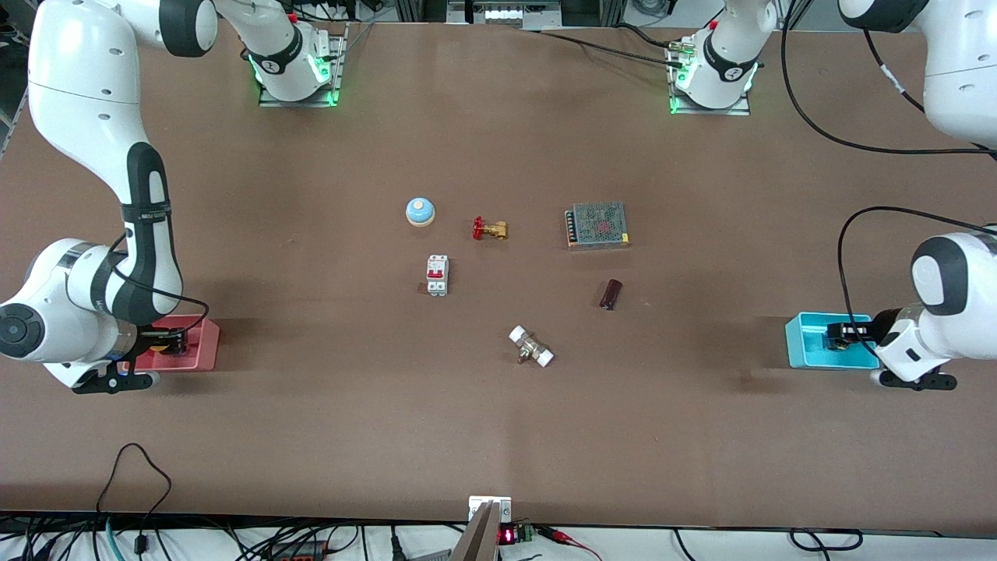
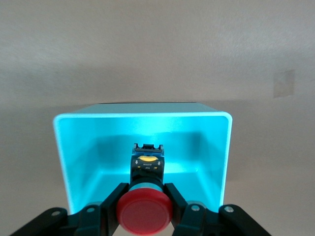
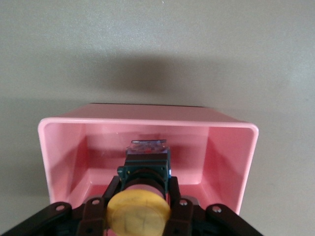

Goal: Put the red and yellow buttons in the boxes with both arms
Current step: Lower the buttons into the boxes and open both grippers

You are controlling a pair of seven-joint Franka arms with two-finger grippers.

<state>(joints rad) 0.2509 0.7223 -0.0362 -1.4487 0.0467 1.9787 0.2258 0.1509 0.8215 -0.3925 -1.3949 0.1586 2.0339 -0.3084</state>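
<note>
Left gripper (image 2: 145, 216) clamps red button (image 2: 145, 215) over cyan bin (image 2: 66, 162); right gripper (image 3: 139, 216) clamps yellow button (image 3: 139, 214) over pink bin (image 3: 54, 162).

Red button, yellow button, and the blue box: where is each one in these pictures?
red button (image 2: 144, 215), left wrist view, on its round cap.
yellow button (image 3: 138, 214), right wrist view, on its cap.
blue box (image 1: 810, 357), front view, on its front wall.

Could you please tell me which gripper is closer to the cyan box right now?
Left. The left gripper holds the red button over the cyan box; the right gripper is over the pink box.
</note>
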